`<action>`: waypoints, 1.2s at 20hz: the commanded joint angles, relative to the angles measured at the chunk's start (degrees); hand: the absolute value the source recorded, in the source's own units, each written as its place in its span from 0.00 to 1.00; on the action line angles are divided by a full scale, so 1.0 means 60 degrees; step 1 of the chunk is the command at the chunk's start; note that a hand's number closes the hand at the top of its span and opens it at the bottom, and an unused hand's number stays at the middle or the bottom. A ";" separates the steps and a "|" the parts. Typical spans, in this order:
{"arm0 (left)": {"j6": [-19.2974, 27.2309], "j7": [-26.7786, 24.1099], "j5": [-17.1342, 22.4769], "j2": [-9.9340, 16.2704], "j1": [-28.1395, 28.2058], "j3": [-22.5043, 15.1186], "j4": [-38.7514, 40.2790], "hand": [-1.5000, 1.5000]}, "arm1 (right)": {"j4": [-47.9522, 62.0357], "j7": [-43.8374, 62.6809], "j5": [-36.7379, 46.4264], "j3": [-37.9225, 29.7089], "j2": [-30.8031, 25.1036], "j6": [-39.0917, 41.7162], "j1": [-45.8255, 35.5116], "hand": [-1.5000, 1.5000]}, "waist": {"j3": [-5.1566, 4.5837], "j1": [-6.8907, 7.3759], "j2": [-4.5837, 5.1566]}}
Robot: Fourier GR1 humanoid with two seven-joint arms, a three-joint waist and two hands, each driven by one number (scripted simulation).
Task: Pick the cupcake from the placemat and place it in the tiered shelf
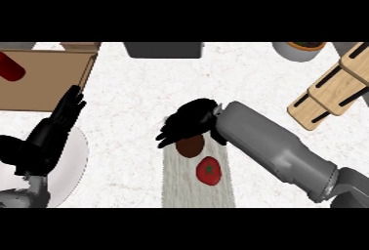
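We see the brown cupcake (190, 146) sitting on the grey placemat (198, 188), its top partly hidden, the tiered shelf (333, 88) well apart.

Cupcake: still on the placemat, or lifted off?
On the placemat. The cupcake sits at its far end under the right hand; whether the fingers grip it, cannot tell.

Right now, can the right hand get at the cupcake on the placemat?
Probably yes. The right hand hangs directly over the cupcake on the placemat, fingers curled down, partly hiding it. The tomato lies beside it, nearer the robot, not in the way.
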 commanded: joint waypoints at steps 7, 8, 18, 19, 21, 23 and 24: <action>-0.0569 -0.0610 -0.0147 -0.0240 0.0113 0.0369 0.0447 0.50 | 0.1518 -0.0425 0.1307 -0.0792 0.0971 0.0400 -0.0467 0.00 | -0.0004 0.0008 0.0016; -0.0394 0.0122 -0.0136 -0.0198 -0.0034 0.0392 -0.0105 0.50 | 0.1689 -0.0793 0.1525 -0.0713 0.0777 0.0231 -0.0270 0.00 | 0.0000 0.0012 0.0011; -0.0123 0.0893 -0.0638 -0.0542 -0.0209 0.0299 -0.0650 0.50 | 0.3486 -0.1090 0.2732 -0.0832 0.1723 -0.0633 0.0019 0.00 | 0.0003 0.0045 0.0021; -0.0284 0.0274 -0.0617 -0.0767 0.0124 0.0209 -0.0305 0.50 | 0.3074 -0.0628 0.2571 -0.0827 0.1908 -0.0216 -0.0029 0.00 | 0.0000 0.0102 0.0029; -0.0832 0.0091 -0.0275 -0.0393 -0.0102 0.0618 -0.0070 0.50 | 0.4140 -0.1221 0.2811 -0.0956 0.1918 -0.1115 0.0018 0.00 | 0.0000 0.0157 0.0073; -0.0731 0.0013 -0.0507 -0.0655 -0.0235 0.0458 0.0279 0.50 | 0.3648 -0.0867 0.2843 -0.0713 0.1923 -0.0735 0.0266 0.00 | 0.0000 0.0184 0.0070; -0.0568 0.0547 -0.0511 -0.0707 -0.0080 0.0388 -0.0350 0.50 | 0.4300 -0.1337 0.3115 -0.0914 0.1925 -0.1156 0.0211 0.00 | 0.0003 0.0114 0.0045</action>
